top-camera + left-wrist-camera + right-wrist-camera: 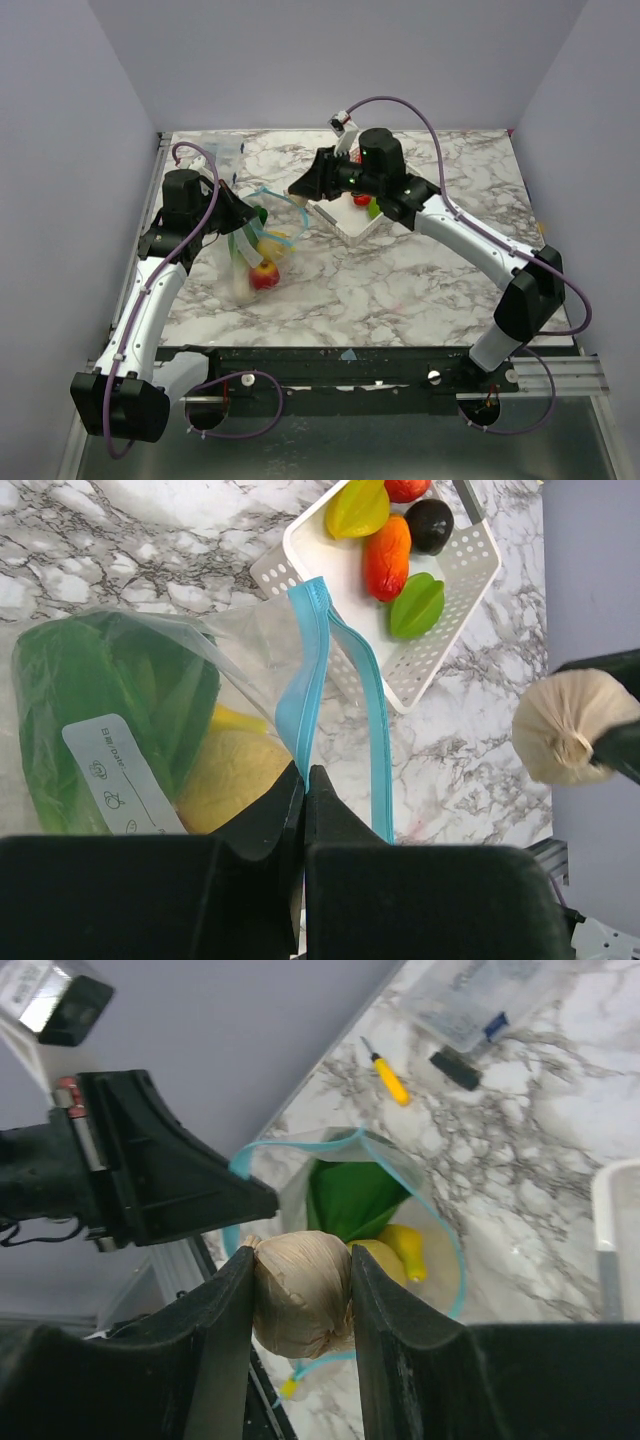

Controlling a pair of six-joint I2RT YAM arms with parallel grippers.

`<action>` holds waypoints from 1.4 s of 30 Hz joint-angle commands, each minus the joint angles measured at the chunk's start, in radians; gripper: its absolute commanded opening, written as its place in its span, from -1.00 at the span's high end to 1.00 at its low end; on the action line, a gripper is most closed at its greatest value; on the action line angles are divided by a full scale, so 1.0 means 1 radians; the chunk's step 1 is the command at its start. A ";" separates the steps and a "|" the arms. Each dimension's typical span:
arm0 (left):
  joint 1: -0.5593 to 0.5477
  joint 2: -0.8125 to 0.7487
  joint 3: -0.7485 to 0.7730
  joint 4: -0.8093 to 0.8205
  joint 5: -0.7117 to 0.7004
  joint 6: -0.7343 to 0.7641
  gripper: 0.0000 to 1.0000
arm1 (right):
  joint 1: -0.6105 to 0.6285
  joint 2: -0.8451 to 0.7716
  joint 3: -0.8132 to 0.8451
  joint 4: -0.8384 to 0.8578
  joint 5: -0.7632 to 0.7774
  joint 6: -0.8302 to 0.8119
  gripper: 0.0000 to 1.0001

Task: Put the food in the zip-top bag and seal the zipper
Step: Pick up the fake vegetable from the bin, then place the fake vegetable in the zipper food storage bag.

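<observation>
The bag lies left of centre in the top view. One lip of its zipper is pinched in the closed left gripper, so the mouth is held open. A pale bulb is clamped in the right gripper, just to the upper right of the mouth, and the opening is seen directly beyond it. Green and yellow pieces are seen inside. The red piece is bagged too. More food lies in the basket.

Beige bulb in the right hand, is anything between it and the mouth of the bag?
Nothing visible does. The beige bulb, held in the right hand, sits just before the zip-top bag's open mouth; the left hand pinches the zipper off to one side.
</observation>
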 commanded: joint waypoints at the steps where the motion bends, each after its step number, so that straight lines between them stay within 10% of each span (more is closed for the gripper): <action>1: 0.008 -0.009 -0.008 0.034 0.029 -0.003 1.00 | 0.031 0.043 0.040 0.043 -0.049 0.067 0.57; 6: 0.007 -0.016 -0.008 0.033 0.020 0.000 1.00 | 0.064 0.150 0.091 0.072 -0.038 0.100 0.51; 13: 0.007 -0.018 -0.008 0.031 0.018 0.003 1.00 | 0.112 0.274 0.205 -0.014 -0.030 0.073 -0.28; 19: 0.007 -0.015 -0.005 0.029 0.022 0.003 1.00 | 0.112 0.262 0.236 -0.085 0.057 0.017 -0.53; 42: 0.014 -0.004 -0.005 0.030 0.031 0.000 1.00 | 0.001 0.023 -0.004 -0.116 0.688 -0.039 -0.50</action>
